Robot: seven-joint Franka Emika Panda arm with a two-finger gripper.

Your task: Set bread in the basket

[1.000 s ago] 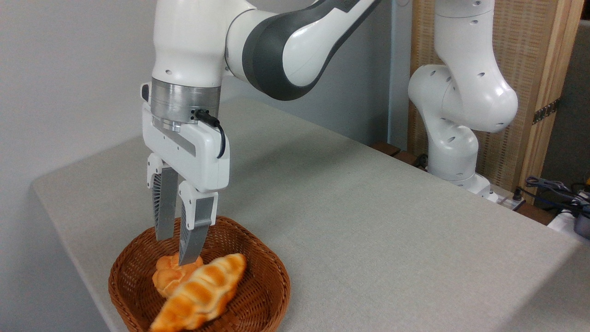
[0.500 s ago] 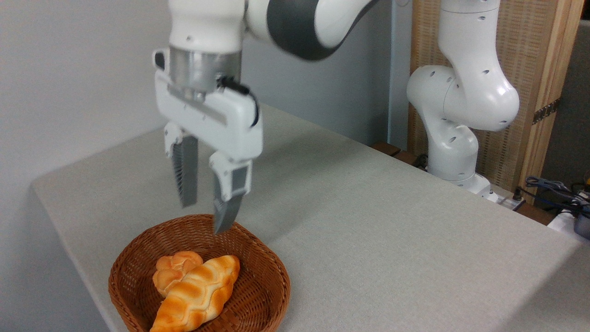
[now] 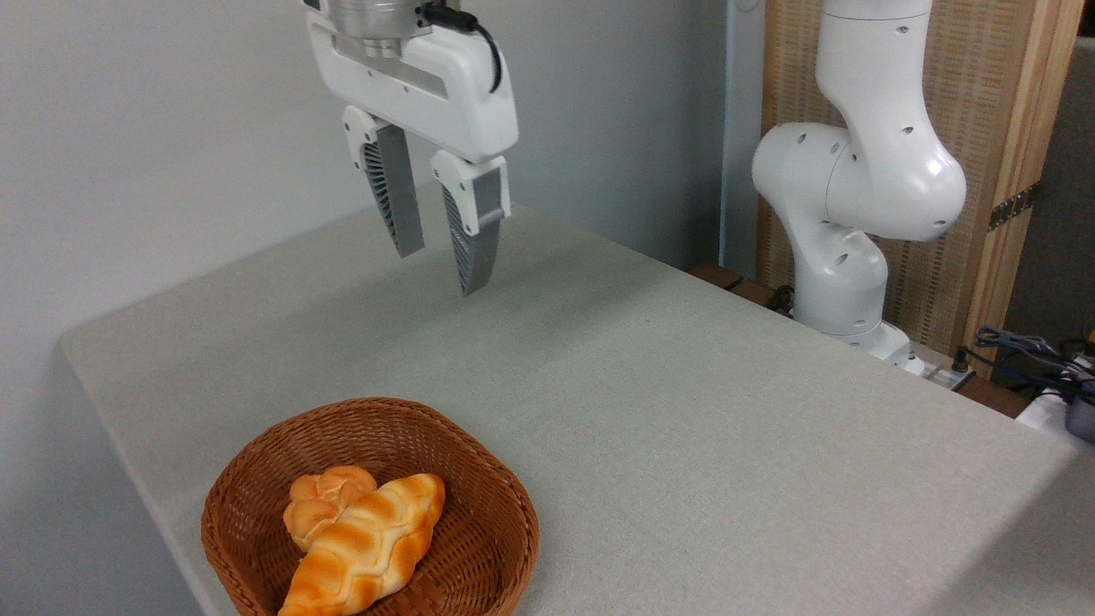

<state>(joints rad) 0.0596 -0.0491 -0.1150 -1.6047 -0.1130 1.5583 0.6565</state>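
Observation:
The bread (image 3: pixel 368 547), a long braided golden-orange loaf, lies inside the brown wicker basket (image 3: pixel 479 479) at the lower left, its pointed end toward the front edge. A smaller round knotted bun (image 3: pixel 321 503) rests beside it in the same basket, touching its left side. My gripper (image 3: pixel 438 272) hangs high above the table, well up and behind the basket. It is open and nothing is between its grey ribbed fingers (image 3: pixel 395 198).
The grey cloth-covered table (image 3: pixel 684 411) stretches right and back from the basket. My arm's white base (image 3: pixel 843 274) stands at the table's far right edge. A wooden slatted panel (image 3: pixel 992 128) rises behind it, with cables (image 3: pixel 1026 351) at the right.
The gripper has risen from inside the basket to high above the table, drifting right and back, with its fingers apart. The bread settled slightly and lies still in the basket.

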